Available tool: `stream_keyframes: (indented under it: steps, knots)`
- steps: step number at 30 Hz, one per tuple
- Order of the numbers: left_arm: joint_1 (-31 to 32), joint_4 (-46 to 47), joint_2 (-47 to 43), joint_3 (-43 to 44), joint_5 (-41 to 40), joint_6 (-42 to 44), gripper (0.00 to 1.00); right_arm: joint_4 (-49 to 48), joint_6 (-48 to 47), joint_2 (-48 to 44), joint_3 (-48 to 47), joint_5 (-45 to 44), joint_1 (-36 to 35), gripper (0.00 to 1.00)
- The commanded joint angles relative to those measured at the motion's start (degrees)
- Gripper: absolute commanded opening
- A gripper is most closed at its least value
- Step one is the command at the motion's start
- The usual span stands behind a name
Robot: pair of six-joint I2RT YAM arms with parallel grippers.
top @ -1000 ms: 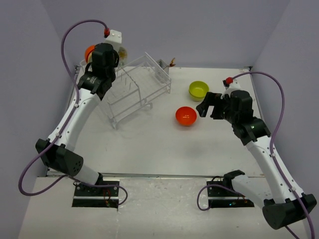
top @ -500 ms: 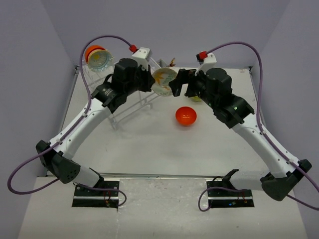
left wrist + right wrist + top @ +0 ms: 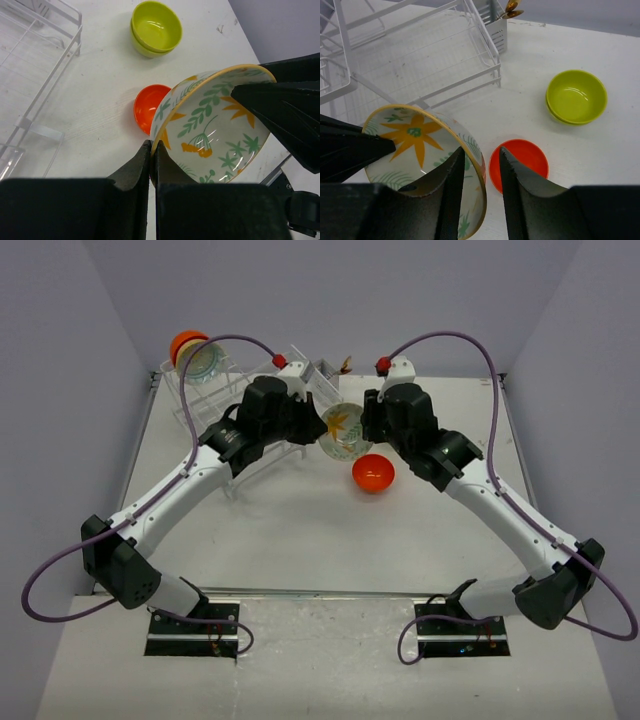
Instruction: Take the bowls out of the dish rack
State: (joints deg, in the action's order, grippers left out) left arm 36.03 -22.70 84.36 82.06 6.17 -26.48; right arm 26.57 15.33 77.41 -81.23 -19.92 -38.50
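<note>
A whitish bowl (image 3: pixel 342 430) with orange flowers and green leaves hangs tilted over the table centre, between both arms. My left gripper (image 3: pixel 152 145) is shut on its near rim. My right gripper (image 3: pixel 481 150) straddles the opposite rim, one finger inside the bowl (image 3: pixel 415 145) and one outside, a gap still showing by the outer finger. An orange-red bowl (image 3: pixel 373 472) sits on the table just below. Two stacked lime-green bowls (image 3: pixel 576 96) stand further right. The dish rack (image 3: pixel 232 430) still holds an orange bowl (image 3: pixel 185 343) and a bluish-rimmed bowl (image 3: pixel 203 360) at its back left.
The rack's side cup (image 3: pixel 497 27) holds a small utensil at the rack's far right corner. Purple cables arch above both arms. Grey walls close the table on three sides.
My left arm carried the flowered bowl from the rack's back left to the centre. My right arm swung in from the right, and its jaws narrowed around the bowl's rim.
</note>
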Motion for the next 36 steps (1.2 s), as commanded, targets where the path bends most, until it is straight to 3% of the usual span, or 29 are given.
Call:
stream_keyframes:
  steps: [1,2,3,4,5,8,9,11,12,17,22,27,32,33,36]
  knots:
    - [-0.2,6.5,-1.9,1.5,2.5,-1.9,0.0,-0.4,-0.2,0.2,0.2,0.8,-0.1,0.35]
    - [-0.2,6.8,-1.8,1.5,2.4,-2.0,0.0,-0.4,0.0,0.4,0.3,1.0,0.0,0.33]
    - [-0.2,6.7,-1.7,1.7,2.3,-2.0,0.0,-0.4,0.2,0.6,0.6,1.4,0.0,0.25]
    - [-0.2,6.7,-1.7,1.8,2.1,-2.0,0.0,-0.1,0.7,0.7,0.7,1.4,-0.1,0.05]
    - [-0.2,6.4,-1.5,1.8,1.6,-2.0,0.0,0.1,1.1,0.7,0.8,1.3,-0.1,0.0]
    - [-0.3,4.6,-1.3,3.1,-2.3,-1.6,0.0,1.0,2.4,0.2,1.7,0.1,1.1,0.0]
    - [-0.3,4.1,-1.3,4.1,-3.6,-1.4,0.07,1.9,3.1,-0.7,2.6,0.3,2.2,0.0]
    - [-0.3,1.9,-1.4,5.8,-7.9,-0.6,0.54,2.5,5.8,-2.0,4.1,3.6,5.4,0.0]
    - [-0.4,0.9,-1.5,8.2,-9.2,-0.3,0.99,2.4,6.5,-2.9,6.8,5.0,9.8,0.0]
    - [-3.9,-6.6,-2.6,16.5,-15.7,3.5,1.0,1.8,9.3,-7.0,16.5,8.1,26.8,0.0]
    - [-11.5,-11.9,-5.2,20.0,-24.7,5.1,1.0,-3.8,12.5,-2.1,25.1,15.0,40.8,0.0]
    - [-15.0,-12.4,-8.2,20.6,-28.2,7.3,1.0,-8.9,15.2,6.4,26.3,16.8,43.5,0.0]
    - [-19.6,-13.6,-7.5,20.9,-25.0,7.1,1.0,-10.7,18.6,11.4,25.7,17.2,43.9,0.0]
    - [-20.0,-13.3,-7.5,20.6,-23.7,7.1,1.0,-11.0,18.9,11.1,25.9,17.2,43.9,0.04]
    - [-21.4,-12.9,-7.3,19.8,-20.2,6.6,1.0,-11.8,19.4,8.3,27.9,16.6,44.0,0.31]
